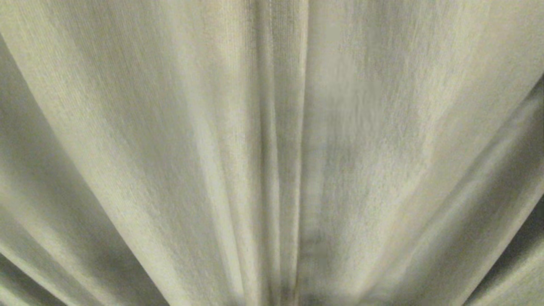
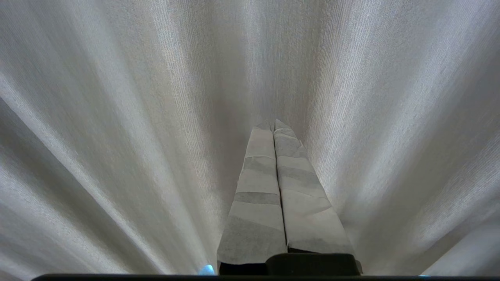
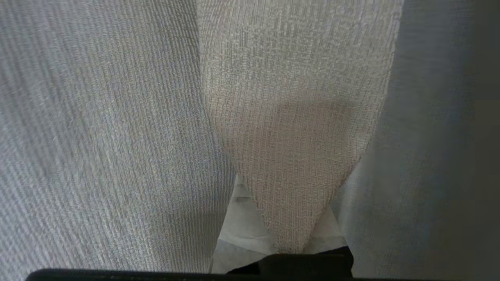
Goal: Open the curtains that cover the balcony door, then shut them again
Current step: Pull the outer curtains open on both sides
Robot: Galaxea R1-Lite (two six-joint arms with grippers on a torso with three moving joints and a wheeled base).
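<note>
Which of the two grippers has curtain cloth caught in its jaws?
The right gripper: a cream curtain fold is pinched in it. The left gripper is shut on nothing.

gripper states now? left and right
Left gripper: closed, holding nothing, tips against the curtains.
Right gripper: closed on a fold of the cream curtain cloth.

A: How does the left gripper (image 2: 273, 125) stand?
B: Its two tape-wrapped fingers (image 2: 256, 195) are pressed flat together, tips meeting, nothing between them.
A: And the right gripper (image 3: 279, 234)?
B: Only the bases of its wrapped fingers (image 3: 238, 230) show; they are closed.
</note>
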